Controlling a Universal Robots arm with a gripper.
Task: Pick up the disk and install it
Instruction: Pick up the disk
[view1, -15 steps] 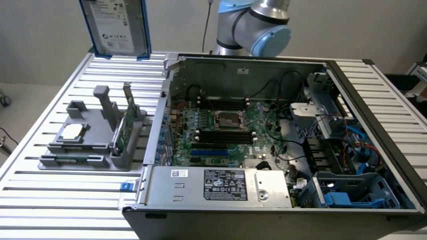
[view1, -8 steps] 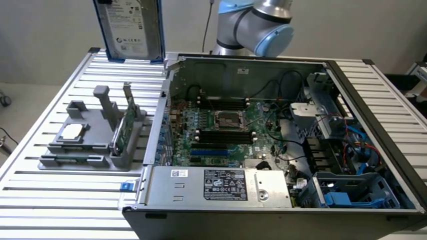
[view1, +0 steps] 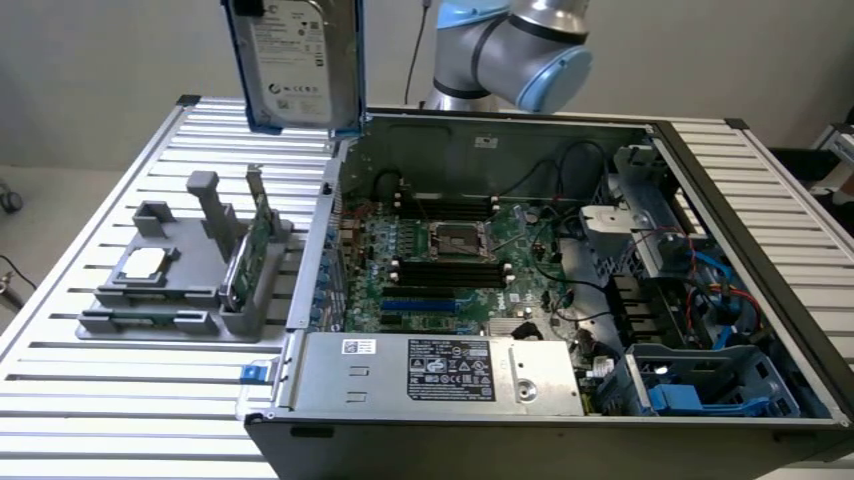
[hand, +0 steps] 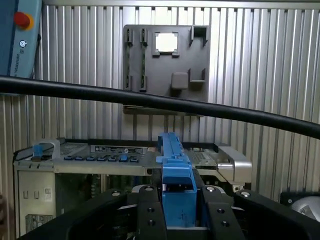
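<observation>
In the exterior view we see the silver and pale-blue robot arm (view1: 534, 50) standing behind the far wall of the open dark-grey metal computer case (view1: 534, 430), which sits on the slatted aluminium bench (view1: 134, 400). The flat silver-grey metal disk (view1: 296, 65), with its white printed label and blue plastic rails, hangs upright in the air with the label turned toward us. It is over the case's far corner at the exterior view's left, its lower edge near the case rim and well clear of the bench. Beside the case, toward the bench's edge at the exterior view's left, lies a grey plastic fixture tray (view1: 174, 325). The tray carries a small square silver processor chip (view1: 144, 262) and a thin green circuit card (view1: 254, 240) standing on edge.

In the wrist view we look along the black gripper (hand: 177, 200). Its two fingers (hand: 150, 210) are pressed against either side of the disk's blue rail (hand: 172, 150), so the disk is pinched edge-on between them. A thick black cable (hand: 160, 102) crosses in front. Past the disk we see the case, the bench slats, and the grey tray with the chip (hand: 166, 42).
</observation>
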